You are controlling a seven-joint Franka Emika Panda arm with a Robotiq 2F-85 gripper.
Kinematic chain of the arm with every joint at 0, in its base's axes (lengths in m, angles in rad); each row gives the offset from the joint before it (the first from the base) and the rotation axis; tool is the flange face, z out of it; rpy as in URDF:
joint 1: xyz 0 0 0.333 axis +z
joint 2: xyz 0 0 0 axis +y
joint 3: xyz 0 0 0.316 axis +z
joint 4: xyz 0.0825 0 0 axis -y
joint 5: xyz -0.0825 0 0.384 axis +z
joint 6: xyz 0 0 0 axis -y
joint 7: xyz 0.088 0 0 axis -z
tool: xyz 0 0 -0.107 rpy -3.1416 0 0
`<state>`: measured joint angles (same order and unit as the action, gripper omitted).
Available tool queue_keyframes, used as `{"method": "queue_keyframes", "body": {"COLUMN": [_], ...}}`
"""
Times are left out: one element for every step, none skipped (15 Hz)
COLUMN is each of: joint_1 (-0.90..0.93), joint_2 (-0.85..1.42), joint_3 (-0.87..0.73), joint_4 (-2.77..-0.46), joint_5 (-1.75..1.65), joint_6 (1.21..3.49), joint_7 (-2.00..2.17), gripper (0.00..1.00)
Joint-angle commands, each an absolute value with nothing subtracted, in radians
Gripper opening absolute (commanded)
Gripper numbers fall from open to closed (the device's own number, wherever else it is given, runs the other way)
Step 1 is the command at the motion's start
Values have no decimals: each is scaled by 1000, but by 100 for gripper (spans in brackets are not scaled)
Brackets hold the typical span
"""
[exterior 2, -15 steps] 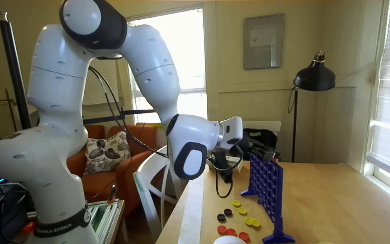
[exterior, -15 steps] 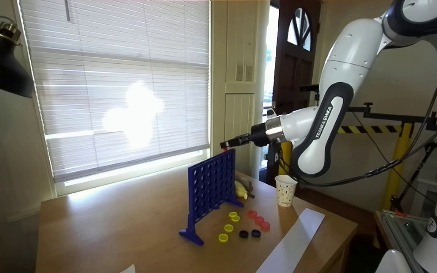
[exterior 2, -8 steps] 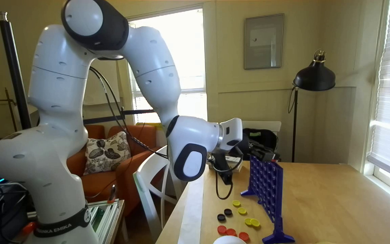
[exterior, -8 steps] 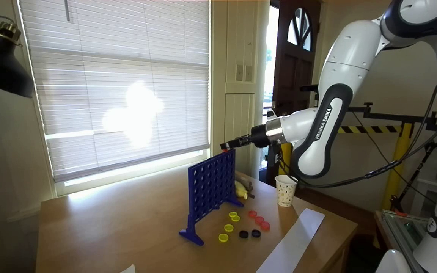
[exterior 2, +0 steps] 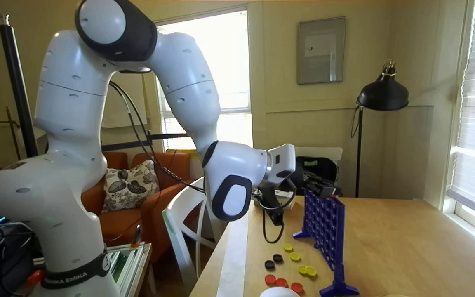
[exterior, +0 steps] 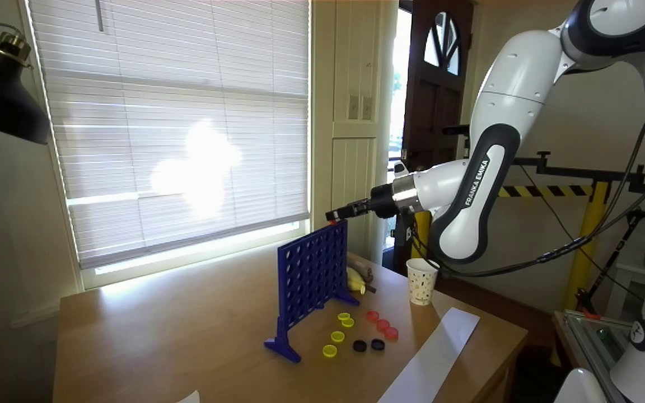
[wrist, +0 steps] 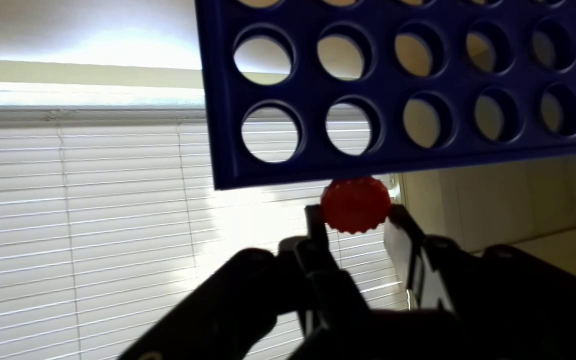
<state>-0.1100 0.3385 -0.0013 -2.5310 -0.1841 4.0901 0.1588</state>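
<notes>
Rounded white arm [exterior: 515,84] with charcoal joint covers [exterior 2: 140,37]; behind the black, linked-finger tool [wrist: 355,214], a silver ring [exterior: 406,192]; farther from it, a "FRANKA EMIKA" marking [exterior: 477,182] and black cables [exterior: 557,253].

i'm seeing light [exterior: 196,173] glowing through white blinds [exterior: 168,131]; dark door [exterior: 433,106] is standing open; patterned cushion [exterior 2: 132,185] is leaning in orange armchair [exterior 2: 151,231]; framed picture [exterior 2: 322,50] is hanging.

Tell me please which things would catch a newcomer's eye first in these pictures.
Probably the large white robot arm, arched over the table, comes first. Next is the blue grid standing upright there, with a red disc pinched in the gripper at the grid's top edge. Sunlit window blinds glare beside the table.
</notes>
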Motion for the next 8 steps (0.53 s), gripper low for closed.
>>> {"method": "queue_keyframes", "body": {"joint_1": [-106, -107, -107, -108, -108, -108, -108, -108], "joint_2": [367, 369, 371, 372, 374, 376, 378, 380], "joint_3": [-4, -4, -4, -4, -4, -4, -4, -4], "joint_4": [-2512, -2511, -2510, -2508, -2505, -2503, -2499, -2496], "joint_5": [-163, -164, -165, -166, -166, -166, -167, -167], "joint_6": [4121, 4119, 4117, 4117, 4115, 4113, 4112, 4110], "joint_7": [137, 138, 138, 139, 139, 139, 139, 139], "gripper": [10, 10, 10, 10, 10, 10, 10, 10]}}
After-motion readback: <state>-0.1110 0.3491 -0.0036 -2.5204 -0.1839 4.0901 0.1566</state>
